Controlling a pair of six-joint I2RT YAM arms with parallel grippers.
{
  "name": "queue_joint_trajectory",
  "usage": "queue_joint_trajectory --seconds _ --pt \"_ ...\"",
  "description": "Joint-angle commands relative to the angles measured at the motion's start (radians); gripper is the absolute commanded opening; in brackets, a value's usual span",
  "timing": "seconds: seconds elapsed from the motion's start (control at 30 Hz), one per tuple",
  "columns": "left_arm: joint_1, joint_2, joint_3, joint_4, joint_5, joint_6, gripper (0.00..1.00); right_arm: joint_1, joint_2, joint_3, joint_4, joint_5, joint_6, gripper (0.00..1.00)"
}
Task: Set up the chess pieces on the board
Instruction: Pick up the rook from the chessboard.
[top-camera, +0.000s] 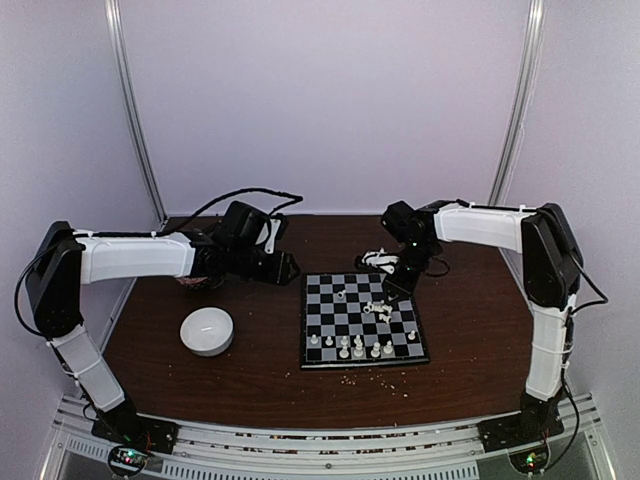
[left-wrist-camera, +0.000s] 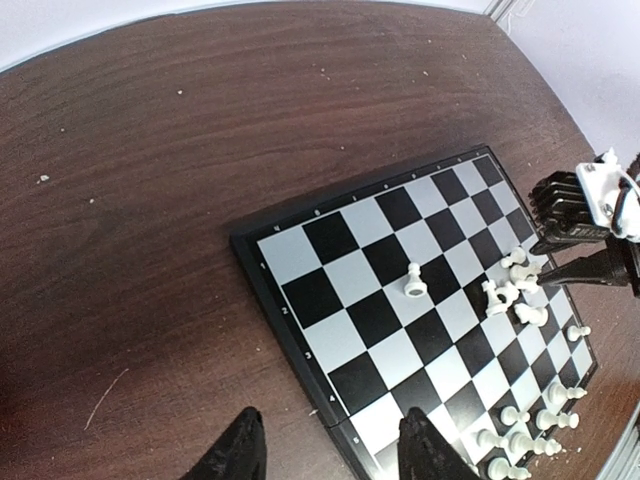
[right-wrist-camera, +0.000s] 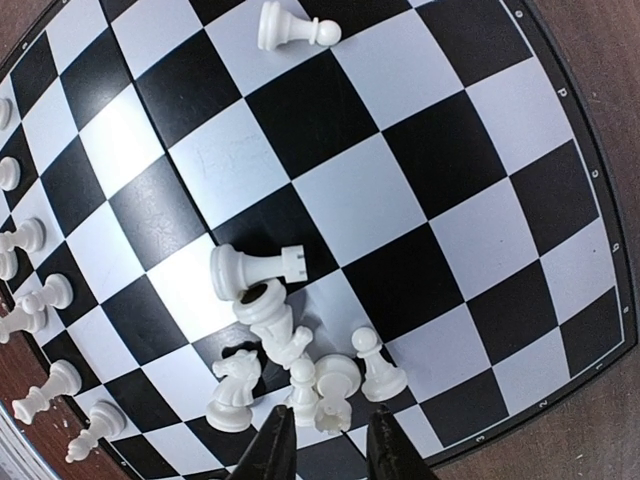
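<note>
The board (top-camera: 325, 322) lies right of the table's centre. Several white chess pieces stand along its near edge (top-camera: 358, 349). A heap of them (right-wrist-camera: 285, 345) lies tumbled near the far right: a fallen rook (right-wrist-camera: 250, 270), a knight (right-wrist-camera: 233, 388) and fallen pawns. My right gripper (right-wrist-camera: 330, 452) hangs over this heap, narrowly open. Its tips straddle the crown end of a fallen piece (right-wrist-camera: 335, 392) without touching it. A lone pawn (left-wrist-camera: 416, 282) lies mid-board. My left gripper (left-wrist-camera: 330, 450) is open over the board's left rim (left-wrist-camera: 262, 283), holding nothing.
A round white bowl (top-camera: 207, 331) sits on the brown table left of the board. Pale crumbs (top-camera: 372, 378) are scattered along the board's near side. Two metal frame posts rise at the back corners (top-camera: 135, 120).
</note>
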Motion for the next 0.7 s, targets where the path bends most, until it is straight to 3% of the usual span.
queue_joint_trajectory --seconds 0.0,0.33,0.67 --pt "-0.006 0.015 0.019 0.038 0.012 0.011 0.46 0.01 0.027 0.028 -0.021 -0.013 0.001 0.25" --pt "-0.005 0.024 0.017 0.041 0.011 0.009 0.46 0.013 0.03 0.034 -0.027 -0.015 0.006 0.15" --pt "-0.006 0.032 0.017 0.046 0.014 0.006 0.46 0.027 -0.034 0.025 -0.026 0.008 0.014 0.12"
